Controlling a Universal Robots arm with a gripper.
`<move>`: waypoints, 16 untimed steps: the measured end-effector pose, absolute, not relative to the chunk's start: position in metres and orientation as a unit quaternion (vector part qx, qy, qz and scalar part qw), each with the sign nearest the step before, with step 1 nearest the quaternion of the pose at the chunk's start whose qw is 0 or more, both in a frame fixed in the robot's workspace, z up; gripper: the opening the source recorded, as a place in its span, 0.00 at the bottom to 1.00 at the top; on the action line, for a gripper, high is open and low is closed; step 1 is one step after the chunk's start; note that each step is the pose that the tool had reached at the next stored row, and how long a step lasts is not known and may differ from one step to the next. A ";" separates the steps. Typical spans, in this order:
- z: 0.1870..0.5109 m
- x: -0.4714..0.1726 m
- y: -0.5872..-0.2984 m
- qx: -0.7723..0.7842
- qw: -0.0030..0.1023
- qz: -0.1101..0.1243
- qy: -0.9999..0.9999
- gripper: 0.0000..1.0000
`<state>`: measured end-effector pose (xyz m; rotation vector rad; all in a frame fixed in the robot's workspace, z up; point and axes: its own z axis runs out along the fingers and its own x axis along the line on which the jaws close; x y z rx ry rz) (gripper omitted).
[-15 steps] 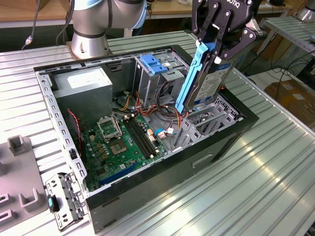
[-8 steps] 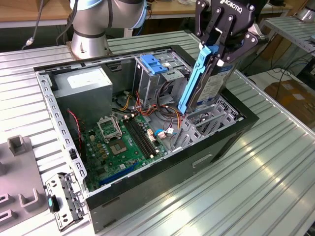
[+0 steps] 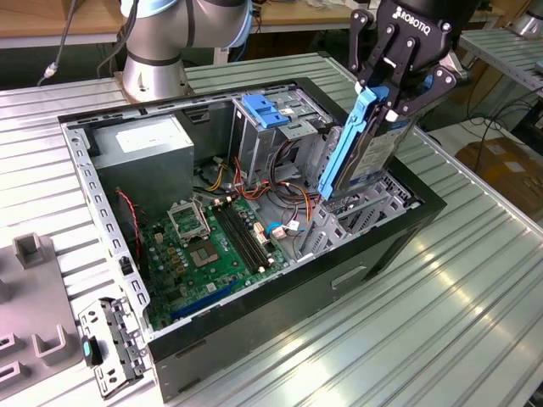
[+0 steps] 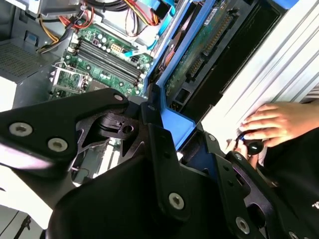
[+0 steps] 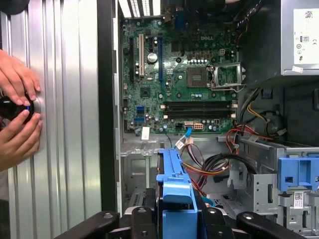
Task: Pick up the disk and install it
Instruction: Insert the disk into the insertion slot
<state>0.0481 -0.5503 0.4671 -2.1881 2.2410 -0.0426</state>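
Standing tilted between the jaws, the disk (image 3: 363,148) overhangs the case (image 3: 280,326).

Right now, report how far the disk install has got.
Picked up: the gripper is shut on the disk, held tilted above the computer case. In hand: it hangs over the drive bay at the exterior view's right end. Not yet seated.

Smooth blue plastic rails are noted on the disk (image 3: 346,157), its body bare silver metal. The end effector (image 3: 394,97) is finished matt black. The surface (image 3: 475,280) is ribbed light metal with a satin sheen. The case (image 3: 280,318) is walled in matt black, and the motherboard (image 3: 216,246) is glossy green.
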 end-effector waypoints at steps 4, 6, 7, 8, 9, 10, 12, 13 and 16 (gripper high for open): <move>0.462 0.055 -0.550 -0.699 0.004 -0.014 0.715 0.37; 0.459 0.056 -0.550 -0.699 0.004 -0.015 0.715 0.37; 0.458 0.056 -0.551 -0.698 0.005 -0.015 0.715 0.37; 0.457 0.056 -0.551 -0.699 0.005 -0.015 0.715 0.37; 0.456 0.056 -0.552 -0.699 0.005 -0.015 0.715 0.37; 0.455 0.056 -0.553 -0.700 0.005 -0.016 0.714 0.37; 0.454 0.056 -0.553 -0.701 0.005 -0.016 0.713 0.37; 0.453 0.056 -0.553 -0.701 0.005 -0.016 0.713 0.37; 0.452 0.056 -0.554 -0.702 0.005 -0.016 0.712 0.37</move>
